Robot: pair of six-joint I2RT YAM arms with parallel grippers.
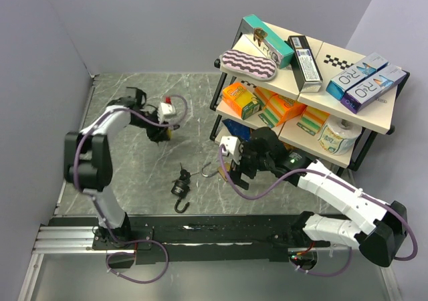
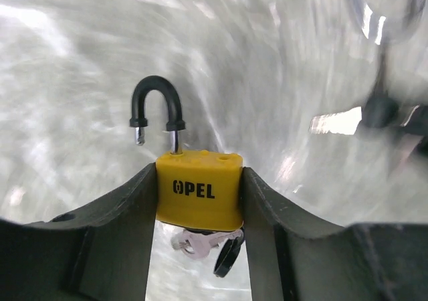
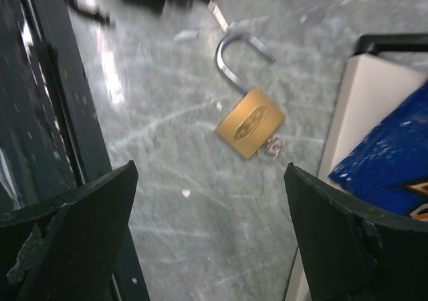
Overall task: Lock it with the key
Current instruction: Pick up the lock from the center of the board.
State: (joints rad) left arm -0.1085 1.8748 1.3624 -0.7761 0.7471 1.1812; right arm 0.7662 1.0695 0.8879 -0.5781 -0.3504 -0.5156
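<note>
While my left end effector clamps the yellow padlock left of centre over the worktop, shackle open, key beneath, and my right end effector gapes wide, I log one risk: padlock twisting loose under key torque.

The yellow padlock reads "OPEL" in black letters.

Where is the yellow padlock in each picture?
Top external: yellow padlock left of centre, mostly hidden by the left gripper.
Left wrist: dead centre, between the two dark fingers.
Right wrist: not in it; that one is a brass padlock.
Shared landmark: the grey marbled table, in all three views.
</note>
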